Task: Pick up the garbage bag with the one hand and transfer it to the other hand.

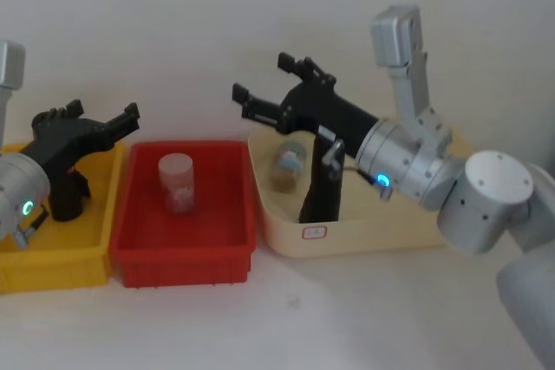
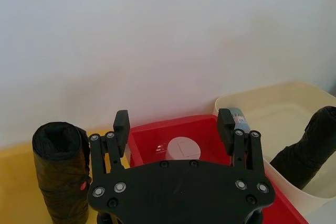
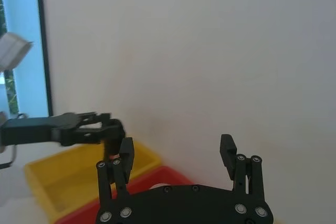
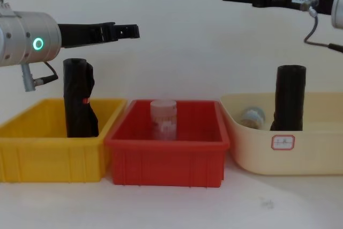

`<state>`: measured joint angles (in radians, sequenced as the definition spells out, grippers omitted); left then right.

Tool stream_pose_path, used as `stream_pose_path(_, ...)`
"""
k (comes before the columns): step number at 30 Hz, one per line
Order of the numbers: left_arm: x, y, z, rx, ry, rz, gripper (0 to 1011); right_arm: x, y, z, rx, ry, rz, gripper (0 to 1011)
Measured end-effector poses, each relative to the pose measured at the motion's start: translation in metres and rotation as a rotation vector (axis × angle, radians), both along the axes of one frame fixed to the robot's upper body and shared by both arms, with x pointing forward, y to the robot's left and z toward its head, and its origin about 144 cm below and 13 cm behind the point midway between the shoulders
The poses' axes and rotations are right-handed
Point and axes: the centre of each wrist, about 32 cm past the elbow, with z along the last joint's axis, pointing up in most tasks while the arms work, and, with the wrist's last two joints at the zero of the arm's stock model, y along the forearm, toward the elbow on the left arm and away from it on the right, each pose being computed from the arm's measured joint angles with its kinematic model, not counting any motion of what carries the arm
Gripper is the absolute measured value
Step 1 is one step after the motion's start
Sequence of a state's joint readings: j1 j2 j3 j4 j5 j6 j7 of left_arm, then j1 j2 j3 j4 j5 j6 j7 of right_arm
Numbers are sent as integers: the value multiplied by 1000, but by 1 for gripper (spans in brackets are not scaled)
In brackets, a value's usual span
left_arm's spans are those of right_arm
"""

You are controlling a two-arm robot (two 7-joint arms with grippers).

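The garbage bag (image 4: 290, 98) stands upright in the cream bin (image 4: 321, 154) on the robot's right, its long axis vertical, leaning a little against the bin's near wall beside a small jar (image 4: 252, 116) lying on the bin floor. It is a plain black roll — no marks on the side that shows. Its lower end is hidden behind the bin wall in the chest view.

The blue-ringed right gripper (image 1: 260, 103) hovers directly above that bin, fingers spread and holding nothing, well above the roll's top. The green-ringed left gripper (image 4: 120, 30) is also spread and empty, hanging over the yellow bin (image 4: 32, 154) at the far left — right above a different black roll with a small red mark (image 4: 80, 98), which is not the target.

So the relation that matters: the garbage bag lies well to the right of the left gripper, across the red bin (image 4: 166, 159) with its translucent jar (image 4: 163, 118), while the right gripper is much nearer to it. If the left gripper must pick first, it probably has a long sideways reach.

All three bins sit on the white worktop (image 4: 257, 207).
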<state>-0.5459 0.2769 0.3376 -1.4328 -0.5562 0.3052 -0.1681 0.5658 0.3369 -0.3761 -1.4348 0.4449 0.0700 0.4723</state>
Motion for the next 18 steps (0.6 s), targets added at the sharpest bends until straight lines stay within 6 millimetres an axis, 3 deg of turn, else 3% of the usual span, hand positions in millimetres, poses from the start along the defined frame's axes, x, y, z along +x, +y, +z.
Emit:
stream_pose_path(10, 0, 0, 0, 0, 0, 0, 1001, -29, 26, -11, -37, 9, -12, 1004)
stream_pose_path(18, 0, 0, 0, 0, 0, 0, 1002, -42, 47, -17, -86, 14, -77, 1004)
